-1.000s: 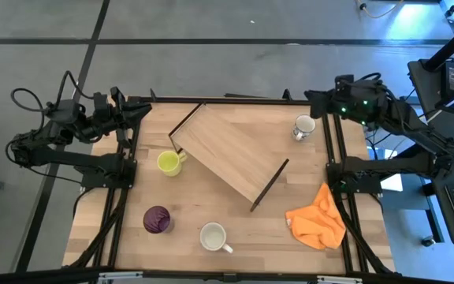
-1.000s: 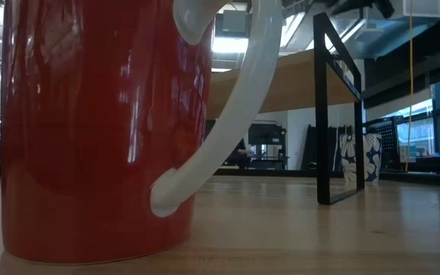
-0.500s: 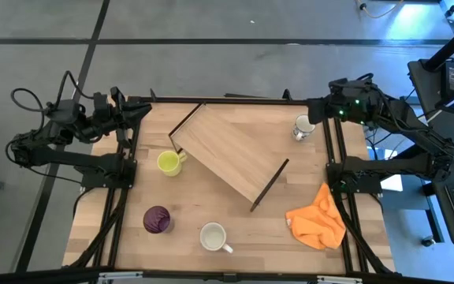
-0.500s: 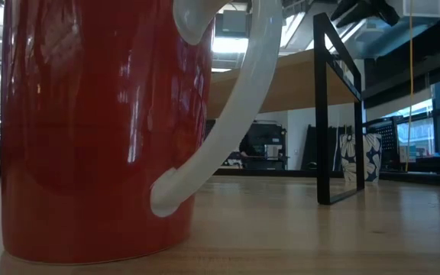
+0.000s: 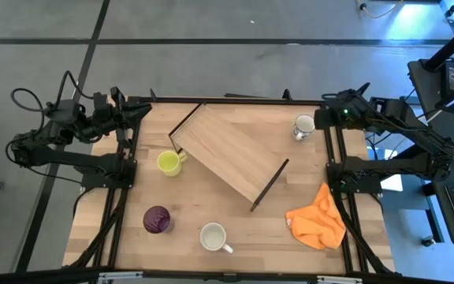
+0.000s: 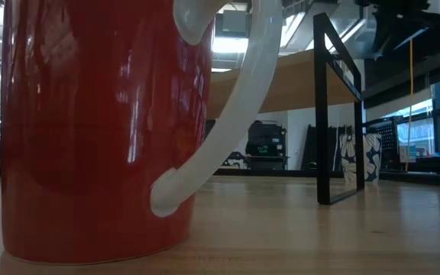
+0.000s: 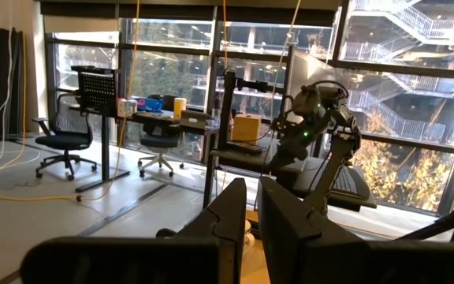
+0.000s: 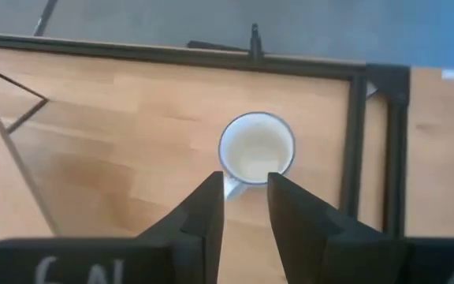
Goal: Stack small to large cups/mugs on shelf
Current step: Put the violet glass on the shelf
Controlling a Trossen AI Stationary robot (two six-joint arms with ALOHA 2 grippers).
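The white-grey mug (image 5: 304, 126) stands upright near the table's far right corner. My right gripper (image 5: 327, 110) hovers above it, a little to its right, pointing down with its fingers open. In the right wrist view (image 8: 245, 183) its fingers frame the mug's handle side (image 8: 256, 148) without touching. The shelf (image 5: 231, 154) stands diagonally mid-table on its dark end bars (image 6: 334, 114). The yellow-green mug (image 5: 169, 162), purple tumbler (image 5: 157, 219) and white-inside mug (image 5: 213, 236) stand on the tabletop. My left gripper (image 5: 143, 111) waits shut at the far left corner.
An orange cloth (image 5: 316, 217) lies crumpled near the right edge. In the low view the red-walled mug (image 6: 98, 130) with a white handle fills the left half. Dark frame rails (image 5: 339, 150) run along both table sides. Bare wood lies between the shelf and the white-grey mug.
My right gripper has drawn back toward the table's right edge and tipped downward, coming over the white-grey mug. The mugs, tumbler and shelf have stayed where they were.
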